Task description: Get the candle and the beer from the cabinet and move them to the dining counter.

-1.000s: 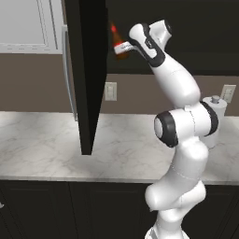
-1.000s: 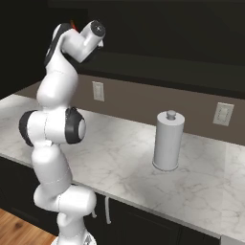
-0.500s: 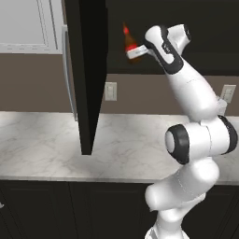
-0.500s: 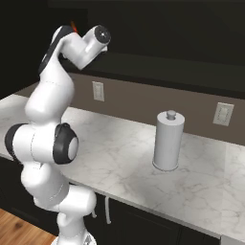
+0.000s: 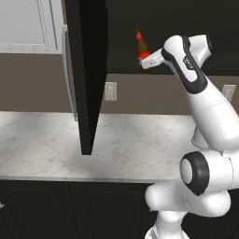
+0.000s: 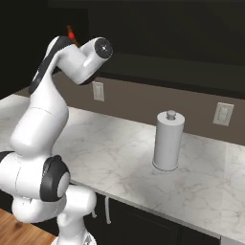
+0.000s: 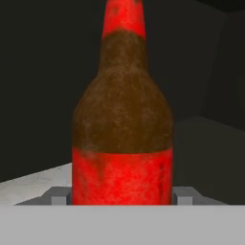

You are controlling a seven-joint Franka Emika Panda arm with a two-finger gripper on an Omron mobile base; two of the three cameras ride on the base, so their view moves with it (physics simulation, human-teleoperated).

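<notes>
The beer (image 7: 122,119), a dark brown bottle with a red label and red neck, stands upright between my gripper (image 7: 122,196) fingers, which are shut on its lower body. From the left base view the beer (image 5: 142,45) is held high in the air to the right of the open black cabinet door (image 5: 88,70), with the gripper (image 5: 148,59) at its base. The red top of the beer (image 6: 71,34) peeks out behind the arm in the right base view. The candle and the dining counter are out of view.
The open cabinet door juts out over the marble wall worktop (image 5: 46,149). A white cylindrical canister (image 6: 167,141) stands on the worktop to the right. Wall outlets (image 5: 110,91) (image 6: 222,114) sit on the brown backsplash.
The gripper has carried the beer to the right, away from the cabinet door, and the arm's elbow has swung right and lower.
</notes>
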